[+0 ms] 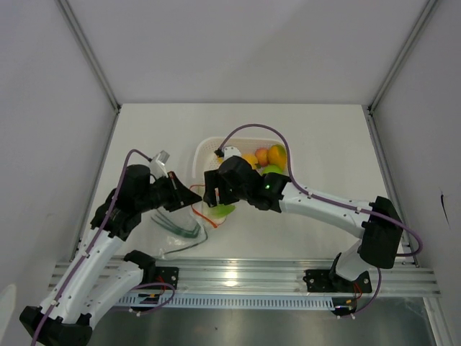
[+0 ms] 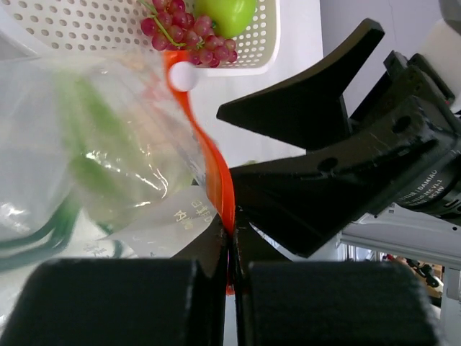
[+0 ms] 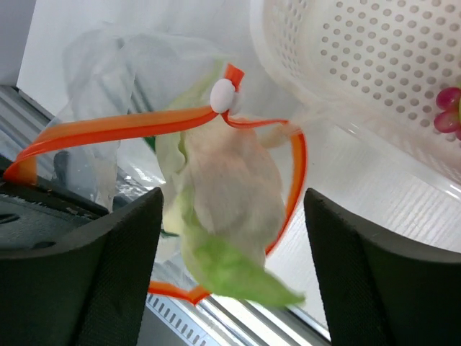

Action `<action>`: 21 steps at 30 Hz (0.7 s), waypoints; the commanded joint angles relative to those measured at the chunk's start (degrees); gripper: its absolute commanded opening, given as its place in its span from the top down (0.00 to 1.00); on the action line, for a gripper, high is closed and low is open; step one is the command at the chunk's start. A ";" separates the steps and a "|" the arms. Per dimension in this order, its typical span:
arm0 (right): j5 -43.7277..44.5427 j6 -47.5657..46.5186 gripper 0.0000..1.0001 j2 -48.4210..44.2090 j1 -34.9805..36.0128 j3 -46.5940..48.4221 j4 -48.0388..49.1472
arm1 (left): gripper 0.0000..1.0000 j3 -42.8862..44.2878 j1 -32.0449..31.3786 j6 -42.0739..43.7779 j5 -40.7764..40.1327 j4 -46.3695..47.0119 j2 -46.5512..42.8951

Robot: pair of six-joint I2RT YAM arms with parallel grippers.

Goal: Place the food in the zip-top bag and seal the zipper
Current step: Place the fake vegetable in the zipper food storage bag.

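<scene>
The clear zip-top bag (image 1: 180,227) lies in front of the left arm, with dark green stripes printed on it. My left gripper (image 2: 234,238) is shut on its red-orange zipper (image 2: 216,173), holding that edge up. The zipper (image 3: 122,128) loops round the open mouth, and the white slider (image 3: 222,95) sits on it. My right gripper (image 3: 234,252) is open above the mouth. A white cauliflower with green leaves (image 3: 230,209) is between its fingers (image 3: 108,274), blurred and touching neither. In the top view the cauliflower (image 1: 222,210) is just under the right gripper (image 1: 215,198).
The white perforated basket (image 1: 205,148) stands behind both grippers with oranges and a yellow fruit (image 1: 268,155) in it. Dark red grapes (image 2: 186,32) and a green apple (image 2: 225,13) lie at its near side. The aluminium rail (image 1: 238,274) runs along the table's near edge.
</scene>
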 commanded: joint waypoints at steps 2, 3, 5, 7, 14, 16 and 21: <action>-0.58 -1.24 0.13 -1.46 0.18 3.53 3.11 | 1.00 1.46 -0.19 -1.08 2.15 2.26 -0.28; -0.76 -1.41 0.08 -2.25 0.18 3.44 3.37 | 0.99 1.37 -0.19 -1.08 2.15 2.44 -0.19; -1.46 -1.41 0.07 -2.70 -0.17 3.18 3.55 | 0.99 1.11 -0.19 -1.00 2.15 2.44 -0.19; -1.29 -1.24 0.05 -3.14 -0.52 3.44 2.33 | 0.99 1.10 -0.19 -0.99 2.06 2.44 -0.19; 2.14 1.31 0.11 -8.75 -4.20 -0.66 -3.30 | 0.99 1.28 -0.19 -0.38 1.80 1.92 -0.28; 2.14 2.19 0.15 -11.04 -6.05 -3.22 -3.39 | 0.99 1.10 -0.19 -0.38 1.88 2.00 -0.10; 0.13 5.61 0.32 -17.72 -8.43 -11.22 -2.96 | 0.99 1.37 -0.19 -0.82 2.59 2.44 0.08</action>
